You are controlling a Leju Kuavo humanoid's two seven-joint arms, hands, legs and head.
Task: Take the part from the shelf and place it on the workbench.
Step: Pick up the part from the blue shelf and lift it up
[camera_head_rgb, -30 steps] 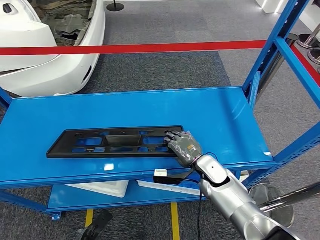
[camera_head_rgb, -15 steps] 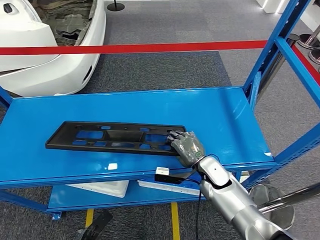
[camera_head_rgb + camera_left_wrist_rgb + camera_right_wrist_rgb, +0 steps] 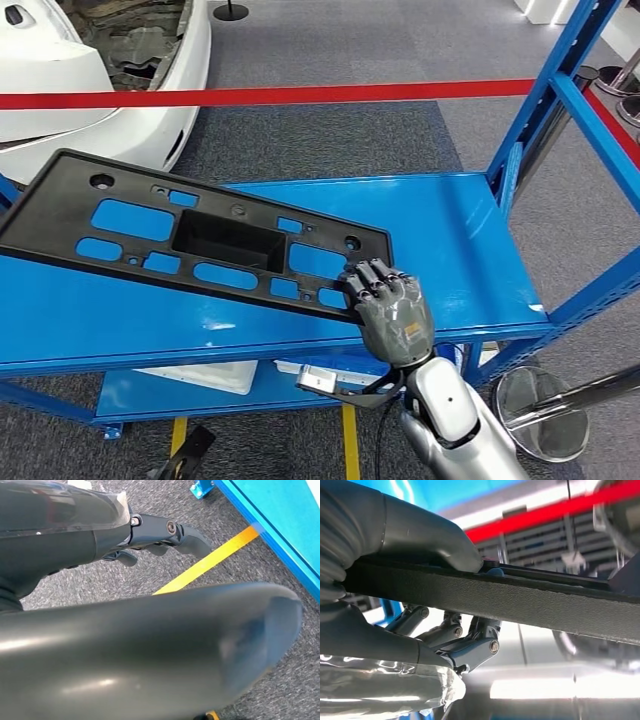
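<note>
The part [image 3: 204, 243], a long flat black plastic panel with a matte grained surface, rounded-rectangle cutouts and a recessed rectangular pocket in its middle, is lifted clear of the blue shelf [image 3: 453, 240] and tilted, its left end raised high and far, its right end low and near. The right hand [image 3: 389, 305] grips that right end, dark fingers [image 3: 370, 280] curled over the top face and the thumb [image 3: 429, 530] clamped on the opposite face. The shelf is glossy blue painted metal with blue uprights on the right. Beyond it lie grey carpet, a red barrier tape [image 3: 264, 97] and a white car body [image 3: 98, 90] at far left. The left hand [image 3: 162, 532] hangs over carpet and a yellow floor line [image 3: 203, 565], fingers slightly curled, holding nothing.
</note>
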